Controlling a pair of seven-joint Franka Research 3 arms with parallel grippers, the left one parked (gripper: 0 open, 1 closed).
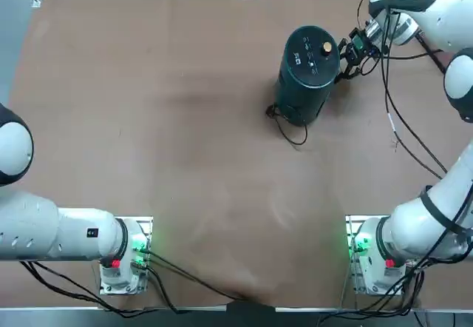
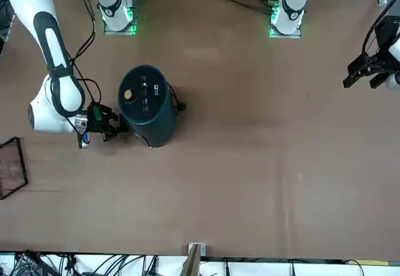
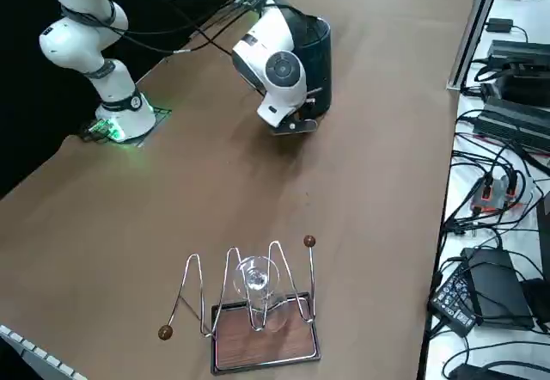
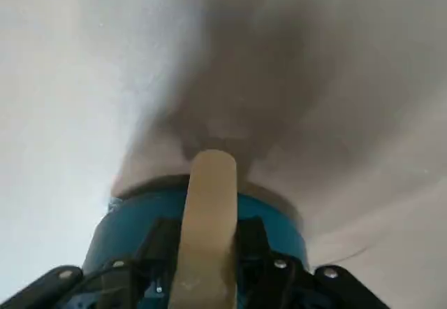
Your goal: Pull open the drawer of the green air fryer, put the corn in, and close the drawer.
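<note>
The right gripper [image 1: 342, 62] is partly open, its fingers [image 4: 212, 211] pressing on something between them, while the arm [image 3: 273, 58] is bending down and holding the tool sideways beside the green air fryer [image 1: 309, 72]; whether they are touching is hard to tell. The fryer is standing upright next to the tool, its knobbed top [image 2: 143, 93] facing up, but the arm is hiding part of its body in the right side view, and the drawer's outline and handle are blending into the dark body beside the gripper.
</note>
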